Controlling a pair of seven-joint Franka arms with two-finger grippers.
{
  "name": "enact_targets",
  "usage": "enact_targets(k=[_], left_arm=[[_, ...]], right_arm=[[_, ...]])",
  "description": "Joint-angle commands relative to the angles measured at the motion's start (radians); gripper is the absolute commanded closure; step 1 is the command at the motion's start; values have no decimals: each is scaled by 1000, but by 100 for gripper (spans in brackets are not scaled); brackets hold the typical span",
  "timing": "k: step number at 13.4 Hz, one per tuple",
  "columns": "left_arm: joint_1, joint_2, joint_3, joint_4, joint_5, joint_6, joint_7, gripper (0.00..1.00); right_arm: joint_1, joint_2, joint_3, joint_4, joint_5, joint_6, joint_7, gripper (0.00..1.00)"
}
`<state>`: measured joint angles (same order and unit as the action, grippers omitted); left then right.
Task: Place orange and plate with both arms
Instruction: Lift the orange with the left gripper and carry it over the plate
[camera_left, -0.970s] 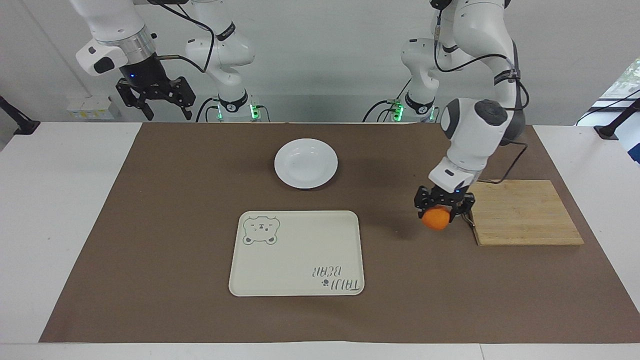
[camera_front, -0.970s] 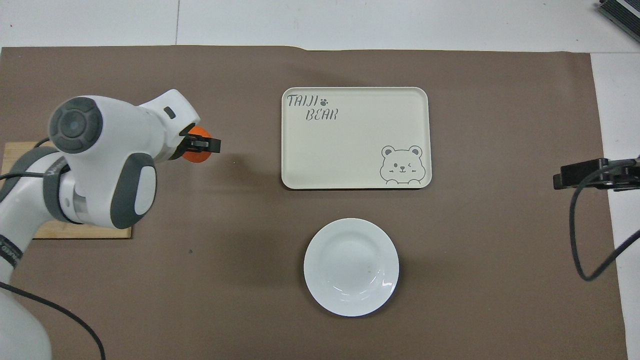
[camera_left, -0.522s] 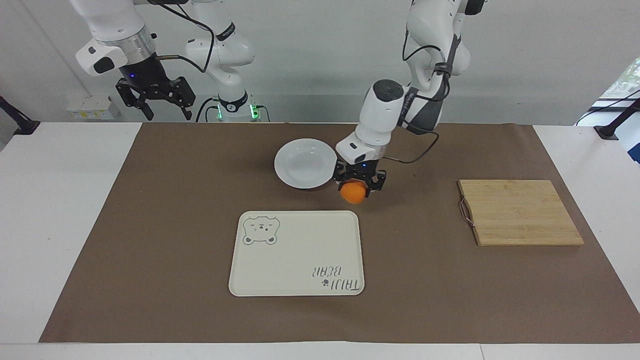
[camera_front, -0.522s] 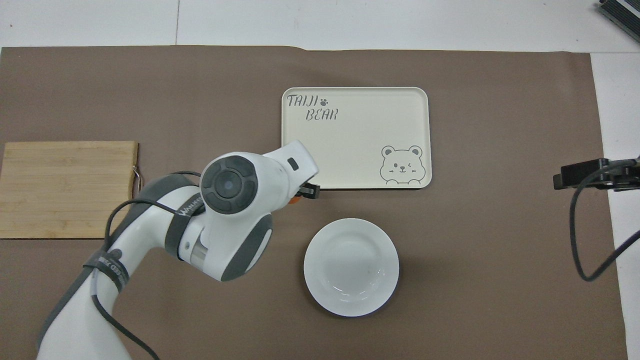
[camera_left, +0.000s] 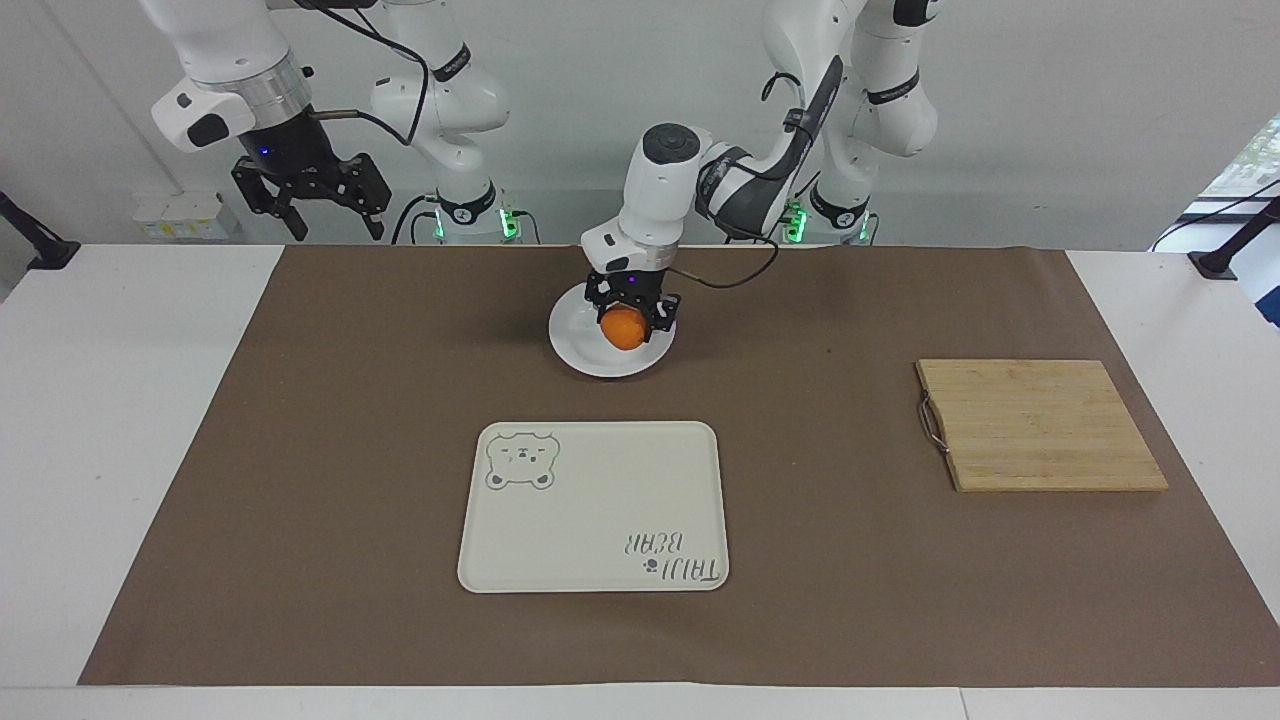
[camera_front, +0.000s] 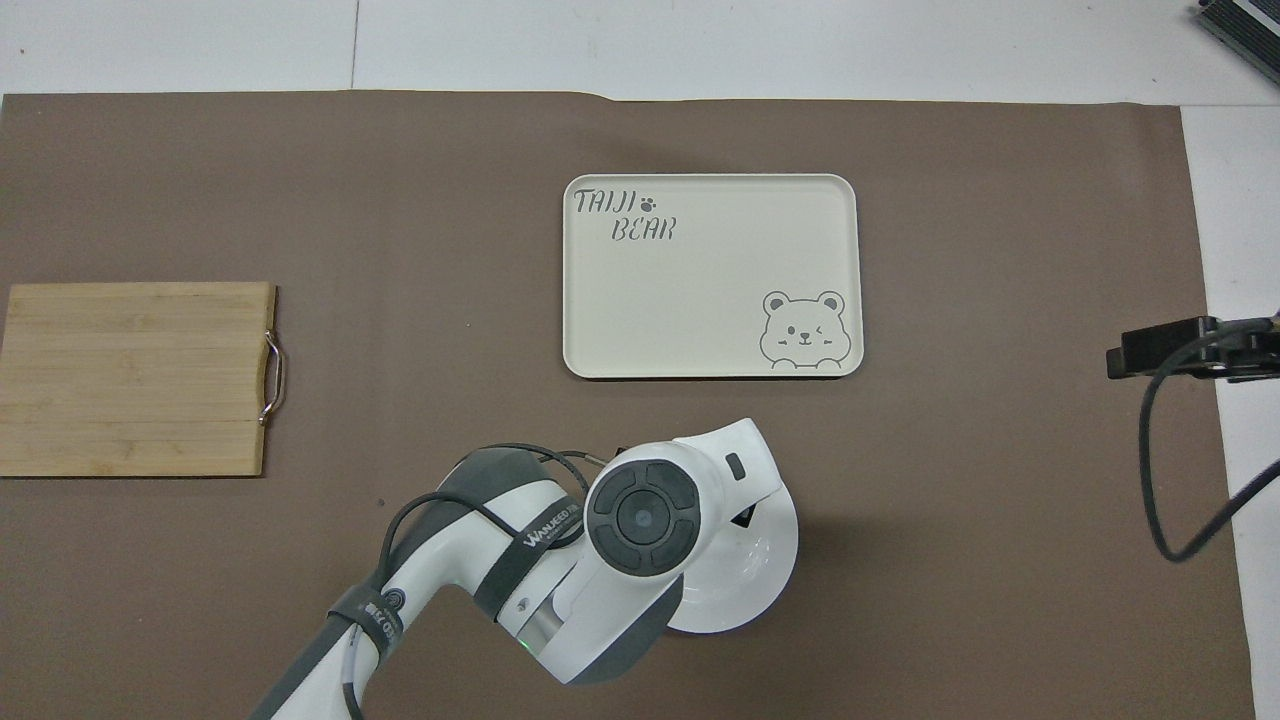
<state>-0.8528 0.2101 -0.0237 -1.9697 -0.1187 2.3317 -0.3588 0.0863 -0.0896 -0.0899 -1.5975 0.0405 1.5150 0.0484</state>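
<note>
The orange (camera_left: 625, 329) is in my left gripper (camera_left: 629, 314), which is shut on it and holds it just over the white plate (camera_left: 583, 350). The plate lies on the brown mat, nearer to the robots than the cream tray. In the overhead view the left arm covers the orange and most of the plate (camera_front: 772, 560). My right gripper (camera_left: 310, 208) is open and empty, and waits raised over the table's edge at the right arm's end; it also shows in the overhead view (camera_front: 1185, 352).
A cream bear tray (camera_left: 594, 506) lies on the mat (camera_left: 300, 450), farther from the robots than the plate; it also shows in the overhead view (camera_front: 710, 275). A bamboo cutting board (camera_left: 1035, 425) with a metal handle lies toward the left arm's end.
My left gripper has carried the orange from beside the cutting board across the mat to over the plate. The right arm has not moved.
</note>
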Motion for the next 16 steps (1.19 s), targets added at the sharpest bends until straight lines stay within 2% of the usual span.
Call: enact_targets(k=[1,2,3,6,8,13,16], left_arm=[[-31,-20,21,-44,-18,-2,17,100],[-43,-12,21,-47,-18,1,12,99],[-52,5,21,-52,-19,6,8,90],[-74,12,19,-55,-50,6,14,39],[-81,15,21,-55,-50,8,17,0],[-57,5,25,-15,-49,-5,21,0],[15,-30,33,3,-41,-14,21,0]], right_arm=[[-10,-6,-1,4,21,-13,-18,0],[-10,-6,-1,4,21,-13,-18,0],[-10,-6,-1,4,21,-13,-18,0],[-10,-6,-1,4,21,-13,-18,0],[-10,-6,-1,4,21,-13,-16,0],[-10,-6,-1,4,21,-13,-18,0],[-10,-6,-1,4,21,-13,-18,0]])
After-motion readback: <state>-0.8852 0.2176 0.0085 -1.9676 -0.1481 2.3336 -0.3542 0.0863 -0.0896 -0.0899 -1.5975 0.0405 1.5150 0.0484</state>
